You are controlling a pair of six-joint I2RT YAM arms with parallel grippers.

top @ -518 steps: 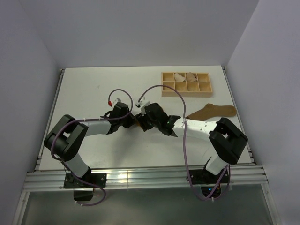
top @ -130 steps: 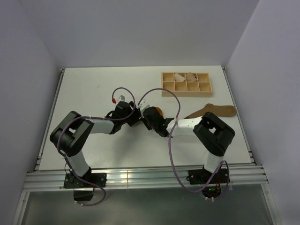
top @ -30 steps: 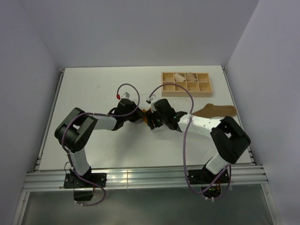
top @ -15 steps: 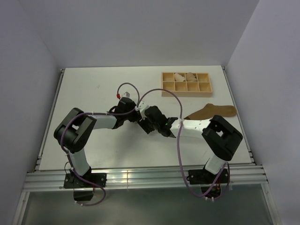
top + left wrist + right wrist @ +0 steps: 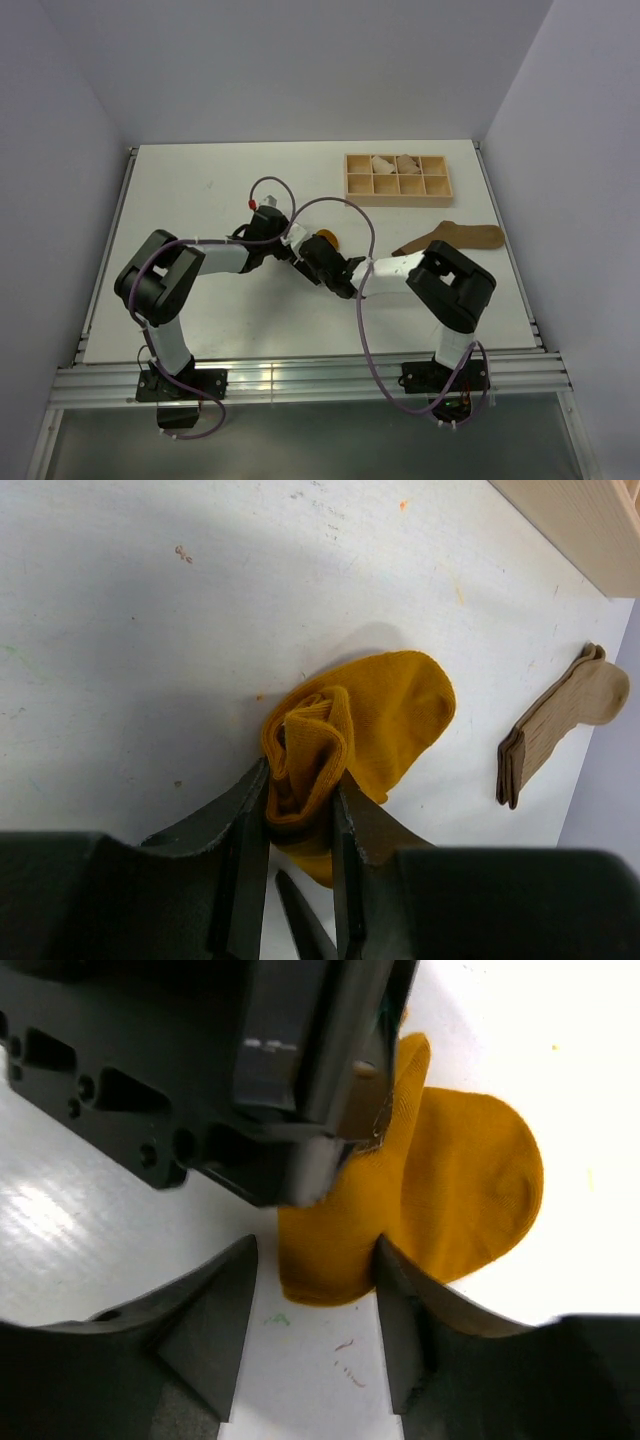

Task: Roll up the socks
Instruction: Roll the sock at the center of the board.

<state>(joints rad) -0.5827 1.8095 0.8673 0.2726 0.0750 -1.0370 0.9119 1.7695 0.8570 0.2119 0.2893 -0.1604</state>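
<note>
1. From overhead, the two arms meet near the middle of the bench (image 5: 200,190). Only a small orange patch of the mustard sock (image 5: 327,238) shows, at 1 o'clock of the wrists
2. The left wrist view shows what the overhead view hides. The left gripper (image 5: 300,780) is clamped on a bunched, rolled-up fold of that sock, with ribbed fabric squeezed between both fingers. The rounded toe part lies flat on the bench toward 2 o'clock
3. In the right wrist view, the right gripper (image 5: 315,1250) has its jaws apart and holds nothing. The sock's near edge lies in the gap between them, and the other arm's black body fills the 11 o'clock side
4. The sock is mustard-orange and finely knit; its cuff cannot be made out for certain in any view
5. The tan sock (image 5: 450,237) lies flat and untouched, well apart at 3 o'clock of the mustard one. The left wrist view shows a darker band at its cuff end
6. Farthest off, at 1 o'clock, sits the wooden tray (image 5: 397,201), with pale bundles (image 5: 383,162) in two compartments of its far row
</note>
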